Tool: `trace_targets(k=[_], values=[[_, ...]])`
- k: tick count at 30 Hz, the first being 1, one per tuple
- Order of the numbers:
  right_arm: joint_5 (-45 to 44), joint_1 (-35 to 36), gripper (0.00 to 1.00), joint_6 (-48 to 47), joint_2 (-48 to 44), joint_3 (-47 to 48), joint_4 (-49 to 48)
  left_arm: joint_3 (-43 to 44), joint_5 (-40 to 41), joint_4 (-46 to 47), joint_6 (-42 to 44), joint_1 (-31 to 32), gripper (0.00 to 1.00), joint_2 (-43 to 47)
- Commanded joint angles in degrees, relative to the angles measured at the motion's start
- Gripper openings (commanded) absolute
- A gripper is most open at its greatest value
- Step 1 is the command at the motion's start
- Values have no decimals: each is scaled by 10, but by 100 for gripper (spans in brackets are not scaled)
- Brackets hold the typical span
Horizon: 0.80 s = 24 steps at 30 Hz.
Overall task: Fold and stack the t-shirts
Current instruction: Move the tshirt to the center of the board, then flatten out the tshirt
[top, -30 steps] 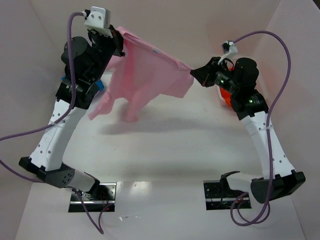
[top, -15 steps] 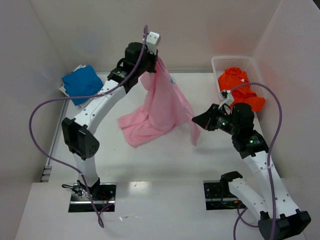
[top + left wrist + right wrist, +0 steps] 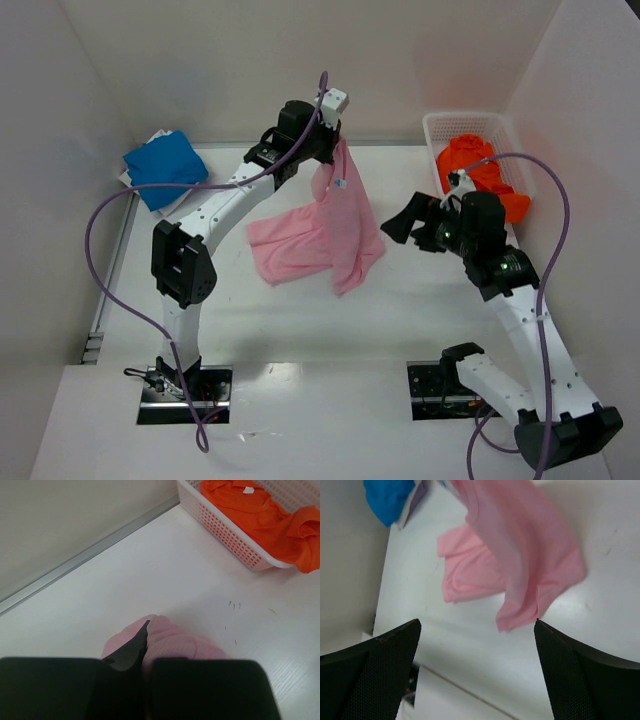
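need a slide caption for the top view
Left end effector holds the pink shirt up by one end; right end effector open beside it.

- We see bright, even, diffuse light from overhead in the top view; the white table (image 3: 400,320) is nearly washed out.
- We find only a faint, soft shadow beneath the pink t-shirt (image 3: 320,240).
- In the right wrist view the t-shirt is smeared and soft, but the dark fingers (image 3: 375,675) of the right gripper (image 3: 477,625) are sharp.
- In the left wrist view the left gripper (image 3: 147,637) is a dark, unfocused mass, while the basket (image 3: 225,530) is sharper.
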State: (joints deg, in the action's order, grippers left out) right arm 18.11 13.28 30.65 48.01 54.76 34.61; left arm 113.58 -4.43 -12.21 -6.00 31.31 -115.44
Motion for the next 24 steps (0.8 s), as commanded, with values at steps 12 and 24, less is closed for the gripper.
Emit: trace_targets(k=[12,24], values=[[-72,1,100,-116,214,151,-257,2,-179,-24,45,3,5,-4],[-13,1,95,-108,245,156,-322,-4,-258,-41,69,14,11,-22]])
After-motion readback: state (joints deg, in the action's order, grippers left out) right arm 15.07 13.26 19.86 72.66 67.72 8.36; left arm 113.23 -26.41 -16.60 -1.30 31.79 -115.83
